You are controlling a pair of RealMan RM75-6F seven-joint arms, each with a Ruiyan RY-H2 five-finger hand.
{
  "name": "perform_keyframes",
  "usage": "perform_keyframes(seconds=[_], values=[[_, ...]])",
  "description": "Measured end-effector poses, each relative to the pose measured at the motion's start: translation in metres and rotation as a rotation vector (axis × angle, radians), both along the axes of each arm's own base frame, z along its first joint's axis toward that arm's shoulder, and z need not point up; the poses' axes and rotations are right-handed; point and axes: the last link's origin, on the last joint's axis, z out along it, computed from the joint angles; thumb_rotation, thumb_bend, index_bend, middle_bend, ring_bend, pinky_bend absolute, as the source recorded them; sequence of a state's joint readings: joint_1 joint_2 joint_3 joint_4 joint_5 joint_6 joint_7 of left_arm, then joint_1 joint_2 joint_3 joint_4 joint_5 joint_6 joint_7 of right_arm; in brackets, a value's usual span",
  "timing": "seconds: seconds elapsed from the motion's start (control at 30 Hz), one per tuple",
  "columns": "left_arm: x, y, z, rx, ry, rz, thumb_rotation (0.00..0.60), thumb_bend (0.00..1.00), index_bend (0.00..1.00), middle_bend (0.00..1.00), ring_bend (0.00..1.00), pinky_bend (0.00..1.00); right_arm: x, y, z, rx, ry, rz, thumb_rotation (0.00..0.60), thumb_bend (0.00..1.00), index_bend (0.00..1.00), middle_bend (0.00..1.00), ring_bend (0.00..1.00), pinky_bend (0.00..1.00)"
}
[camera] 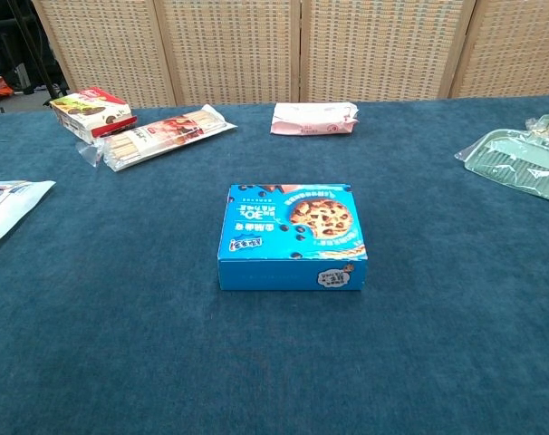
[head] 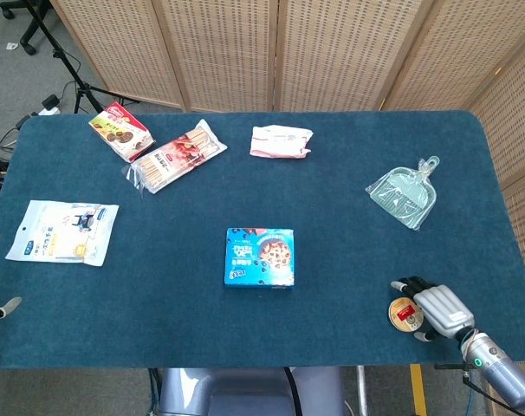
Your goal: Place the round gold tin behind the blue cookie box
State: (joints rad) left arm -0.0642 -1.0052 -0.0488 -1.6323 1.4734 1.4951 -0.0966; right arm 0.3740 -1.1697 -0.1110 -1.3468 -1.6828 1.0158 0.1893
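Observation:
The round gold tin [head: 405, 314] with a red label lies flat near the table's front right edge, seen only in the head view. My right hand [head: 436, 310] lies against its right side, fingers [head: 407, 285] curving past the tin's far rim and the thumb by its near rim; the tin still rests on the cloth. The blue cookie box [head: 259, 256] [camera: 291, 236] lies flat at the table's middle, well left of the tin. Of my left hand [head: 3, 308] only spread fingertips show, at the table's left edge, holding nothing. The chest view shows neither hand nor the tin.
A clear dustpan [head: 405, 194] [camera: 519, 161] lies far right. A pink packet [head: 281, 141] lies behind the box at the back. A biscuit-stick pack [head: 176, 157], a red snack box [head: 119, 131] and a white pouch [head: 63, 231] occupy the left side.

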Motion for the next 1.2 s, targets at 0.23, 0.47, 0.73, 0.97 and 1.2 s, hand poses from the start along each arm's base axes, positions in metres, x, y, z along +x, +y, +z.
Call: perform_keyframes(seconds=[0.23, 0.47, 0.73, 0.97, 1.2], values=[[0.0, 0.0, -0.001, -0.011, -0.004, 0.002, 0.6, 0.0, 0.0, 0.0, 0.0, 0.0, 0.008, 0.0, 0.0, -0.035, -0.122, 0.024, 0.6, 0.01, 0.47, 0.5, 0.43, 0.52], [-0.002, 0.001, 0.001, -0.012, -0.011, 0.006, 0.6, 0.0, 0.0, 0.0, 0.0, 0.0, 0.047, -0.017, 0.014, -0.082, -0.262, 0.077, 0.6, 0.03, 0.48, 0.51, 0.43, 0.52], [-0.002, 0.004, 0.0, -0.014, -0.009, 0.013, 0.6, 0.0, 0.0, 0.0, 0.0, 0.0, 0.117, -0.082, 0.021, -0.141, -0.318, 0.109, 0.6, 0.05, 0.48, 0.51, 0.43, 0.52], [-0.004, 0.01, -0.001, -0.022, -0.01, 0.037, 0.6, 0.0, 0.0, 0.0, 0.0, 0.0, 0.172, -0.154, 0.0, -0.18, -0.273, 0.076, 0.6, 0.08, 0.48, 0.51, 0.43, 0.52], [-0.009, 0.02, -0.001, -0.025, -0.016, 0.084, 0.6, 0.0, 0.0, 0.0, 0.0, 0.0, 0.213, -0.203, -0.054, -0.169, -0.226, 0.03, 0.6, 0.08, 0.48, 0.51, 0.43, 0.52]])
